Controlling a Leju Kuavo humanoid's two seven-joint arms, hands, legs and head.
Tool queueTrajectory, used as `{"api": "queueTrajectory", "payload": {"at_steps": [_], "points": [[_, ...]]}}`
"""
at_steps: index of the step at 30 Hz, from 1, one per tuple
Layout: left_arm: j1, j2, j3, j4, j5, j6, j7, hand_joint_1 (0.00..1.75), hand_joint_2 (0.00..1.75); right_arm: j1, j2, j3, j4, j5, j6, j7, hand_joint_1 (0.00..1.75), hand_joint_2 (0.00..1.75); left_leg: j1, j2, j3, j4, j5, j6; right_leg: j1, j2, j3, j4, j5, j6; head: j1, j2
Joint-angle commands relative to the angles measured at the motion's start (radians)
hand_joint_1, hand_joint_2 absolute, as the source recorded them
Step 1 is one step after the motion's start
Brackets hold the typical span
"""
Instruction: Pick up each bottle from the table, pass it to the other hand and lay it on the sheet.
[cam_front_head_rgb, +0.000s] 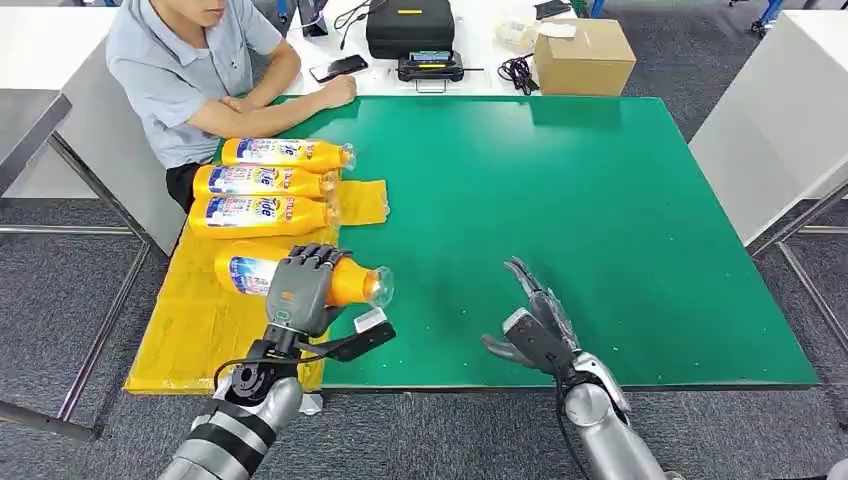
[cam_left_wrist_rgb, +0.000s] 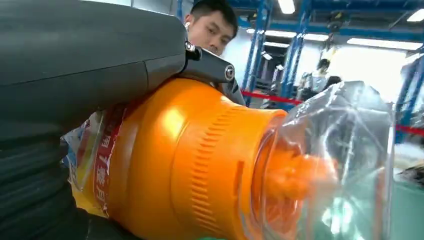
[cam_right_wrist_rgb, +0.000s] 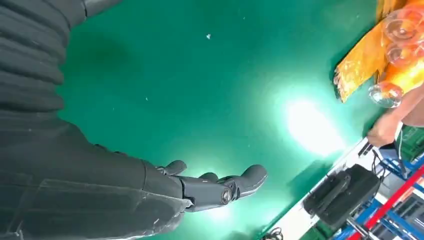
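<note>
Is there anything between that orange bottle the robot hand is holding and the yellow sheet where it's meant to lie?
Nothing visible blocks it. The left robot hand grips the bottle right over the yellow sheet, just nearer the robot than the three laid bottles. The sheet's near part looks free.

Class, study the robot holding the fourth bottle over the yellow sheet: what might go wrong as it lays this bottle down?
1. The left hand grips the held bottle with its clear cap overhanging the yellow sheet towards the green table; released here, it may roll off the sheet.
2. Three laid bottles lie close beside it; lowering could nudge them.
3. A person's arm rests near that row.
</note>
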Motion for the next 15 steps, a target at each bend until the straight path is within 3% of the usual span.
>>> {"api": "queueTrajectory", "payload": {"at_steps": [1, 15], "points": [[-0.146, 0.044, 0.042, 0.291, -0.064, -0.051, 0.074, 1.75, 1.75, -0.047, 0.027, -0.040, 0.098, -0.007, 0.018, -0.005, 0.00, 1.75, 0.001, 0.001, 0.003, 0.000, -0.001, -0.002, 0.001, 0.001, 0.003, 0.000, 0.000, -0.003, 0.000, 0.000], [-0.219, 0.029, 0.054, 0.458, -0.036, -0.207, 0.101, 1.75, 1.75, -0.069, 0.037, -0.050, 0.146, -0.014, 0.052, -0.005, 0.00, 1.75, 0.002, 0.002, 0.004, 0.001, -0.002, -0.003, 0.002, 0.001, 0.005, 0.000, -0.002, -0.003, 0.000, 0.000]]}}
